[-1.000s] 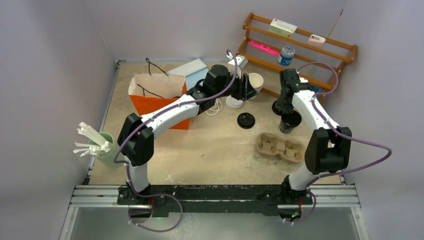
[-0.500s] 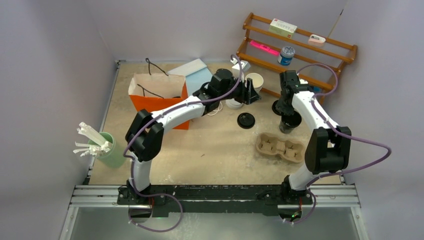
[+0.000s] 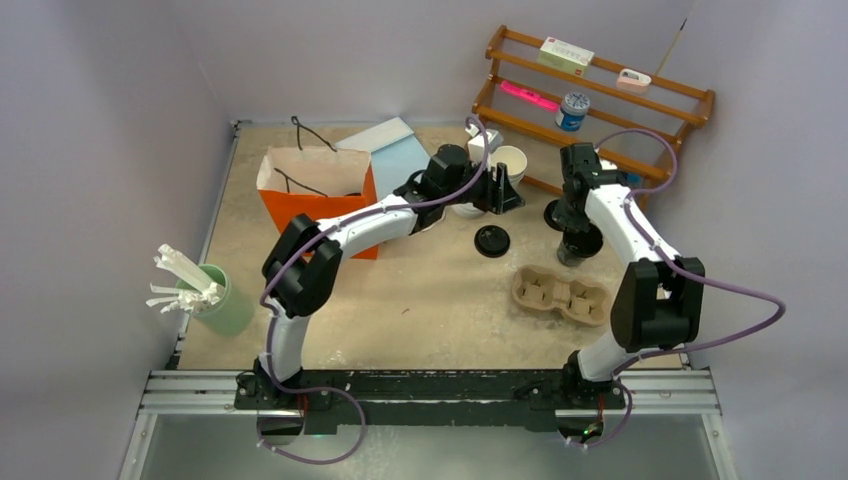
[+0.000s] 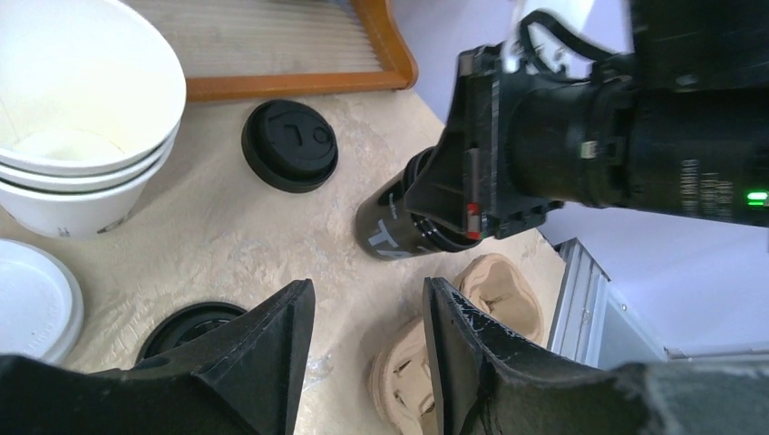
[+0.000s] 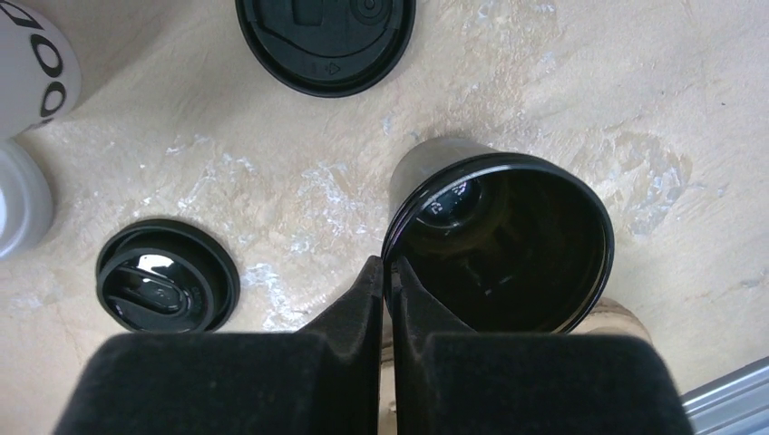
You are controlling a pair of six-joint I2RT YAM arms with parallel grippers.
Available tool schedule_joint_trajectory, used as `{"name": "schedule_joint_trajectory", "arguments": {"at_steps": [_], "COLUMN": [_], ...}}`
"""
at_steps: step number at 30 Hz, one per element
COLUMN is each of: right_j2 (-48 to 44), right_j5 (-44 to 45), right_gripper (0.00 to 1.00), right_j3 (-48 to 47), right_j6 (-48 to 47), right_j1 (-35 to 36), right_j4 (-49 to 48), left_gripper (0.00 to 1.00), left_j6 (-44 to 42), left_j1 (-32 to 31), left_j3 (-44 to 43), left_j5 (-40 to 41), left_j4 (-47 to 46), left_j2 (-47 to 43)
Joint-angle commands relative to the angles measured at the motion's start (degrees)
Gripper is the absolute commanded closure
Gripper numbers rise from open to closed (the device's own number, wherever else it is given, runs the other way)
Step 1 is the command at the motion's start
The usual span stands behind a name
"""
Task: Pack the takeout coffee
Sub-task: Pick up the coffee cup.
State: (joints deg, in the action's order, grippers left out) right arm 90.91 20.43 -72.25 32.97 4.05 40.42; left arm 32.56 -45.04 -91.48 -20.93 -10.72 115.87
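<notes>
Well to the left of both arms' jaws stood an orange paper bag (image 3: 300, 212). The left gripper (image 4: 367, 290) hung over the tabletop (image 4: 272, 236), its jaws apart with nothing between them. Left of those jaws stood stacked white paper cups (image 4: 73, 118) and a white lid (image 4: 32, 299). One black lid (image 4: 190, 328) lay just under the left jaw, partly hidden by it. A second black lid (image 4: 288, 145) lay farther ahead, near the wooden rack (image 4: 299, 83). Ahead and slightly right of the open jaws stood the black paper cup (image 4: 388, 234), on the tabletop, with white print on its side and its top open. The right gripper (image 5: 387, 267) held it from above, jaws together and pinched on the cup's rim wall on the side nearest the wrist camera. From those jaws, one black lid lay to the left and the other ahead and left, both apart from the cup. The brown pulp carrier (image 3: 560, 293) lay just beside the cup, to the right of the clamped jaws.
</notes>
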Motion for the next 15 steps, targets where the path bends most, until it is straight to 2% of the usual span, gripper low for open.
{"name": "schedule_joint_trajectory", "arguments": {"at_steps": [1,8,10,15], "right_j2": [-2.8,-3.33,-3.21,-3.57], "right_j5": [0.48,-3.74,-4.43,-5.04], "right_gripper": [0.96,0.96,0.96,0.95], "right_j3": [-0.54,-1.78,-1.93,-2.04], "right_j6": [0.03,0.66,0.85,0.93], "right_j1": [-0.28,-0.28,-0.28,-0.28], "right_j4": [1.8,2.32,1.94,2.06], "left_gripper": [0.51,0.52,0.57,0.59], "left_j6": [2.77,5.06,6.68,10.21], "left_j1": [0.08,0.11,0.05,-0.02], "left_j3": [-0.49,-0.3,0.01,0.97], "left_j5": [-2.11,-3.88,-5.01,-6.43], "left_j4": [-4.74,-8.22,-10.56,-15.33], "left_j2": [2.68,5.59,6.72,8.59]}}
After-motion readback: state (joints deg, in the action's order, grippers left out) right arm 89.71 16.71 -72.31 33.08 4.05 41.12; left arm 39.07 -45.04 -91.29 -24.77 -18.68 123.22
